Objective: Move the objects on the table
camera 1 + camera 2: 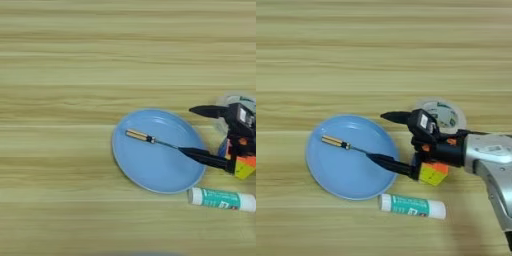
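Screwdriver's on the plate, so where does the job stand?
Done: screwdriver lies in the blue plate. In hand: nothing; the right gripper is open, lower finger at the screwdriver's tip. Left: puzzle cube and glue stick sit on the table beside the plate.

table (75,60): matt wood grain | plate (331,177): glossy blue plastic | forearm (491,155): smooth silver metal

Even, bright overhead light; soft blur throughout (faint shadows, no glare).
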Controlling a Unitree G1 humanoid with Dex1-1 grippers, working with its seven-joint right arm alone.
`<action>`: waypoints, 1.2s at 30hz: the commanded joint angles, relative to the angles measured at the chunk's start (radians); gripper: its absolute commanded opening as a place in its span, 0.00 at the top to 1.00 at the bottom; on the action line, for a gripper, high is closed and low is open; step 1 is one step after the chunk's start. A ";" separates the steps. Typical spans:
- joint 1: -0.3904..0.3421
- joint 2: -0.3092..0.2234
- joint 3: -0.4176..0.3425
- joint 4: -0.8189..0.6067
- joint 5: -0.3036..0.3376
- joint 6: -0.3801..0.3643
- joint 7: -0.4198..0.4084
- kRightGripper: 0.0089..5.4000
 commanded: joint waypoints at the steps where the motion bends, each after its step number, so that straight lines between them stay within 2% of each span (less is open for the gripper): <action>1: -0.060 -0.019 0.006 -0.062 -0.020 0.024 -0.047 0.00; 4: -0.085 0.001 0.048 -0.051 -0.052 0.076 -0.085 0.00; 11: -0.098 0.030 0.096 -0.061 -0.085 0.123 -0.115 0.00; 25: -0.112 0.093 0.166 0.002 -0.166 0.148 -0.174 0.26; 36: -0.164 0.114 0.225 0.154 -0.244 0.139 -0.175 0.49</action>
